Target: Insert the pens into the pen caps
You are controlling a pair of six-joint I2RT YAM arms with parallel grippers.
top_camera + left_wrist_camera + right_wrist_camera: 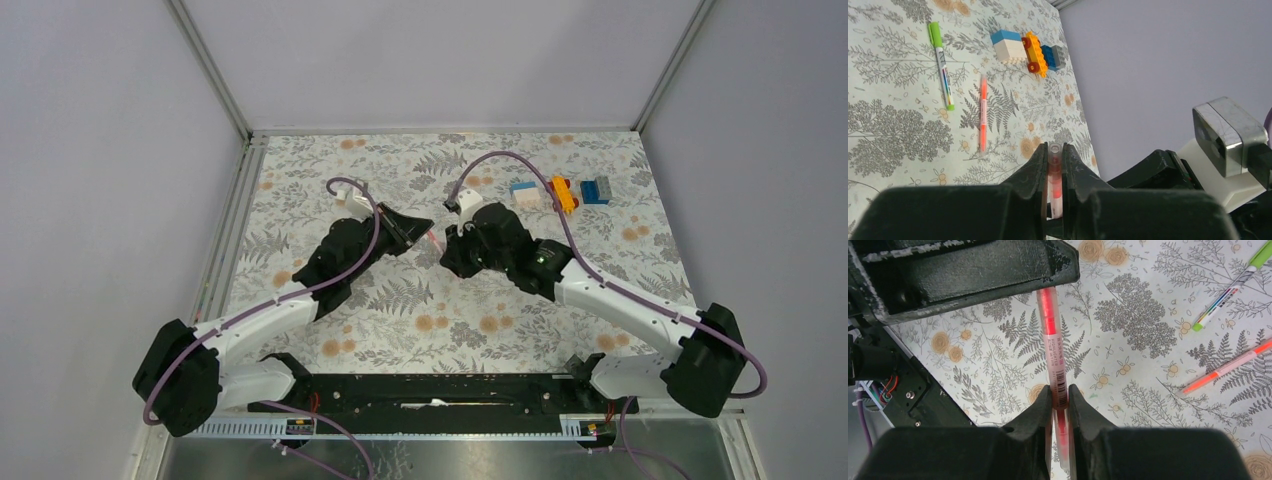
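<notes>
My right gripper [1060, 390] is shut on a pink pen [1053, 340] with a barcode on its barrel. The pen runs forward and its far end disappears under the left gripper's black fingers [973, 270]. My left gripper [1054, 147] is shut on a short translucent pink pen cap [1054, 165]; where cap and pen meet is hidden. In the top view the two grippers meet nose to nose at mid-table, left gripper [428, 228], right gripper [447, 243]. On the cloth lie a white pen with green ends [942, 65] and another pink pen [983, 112].
Toy blocks [563, 192], white-blue, orange and blue, stand at the back right of the flowered cloth [480, 300]. Grey walls close the table on three sides. The loose white pen [1230, 290] and pink pen [1228, 365] lie beyond the grippers towards the blocks.
</notes>
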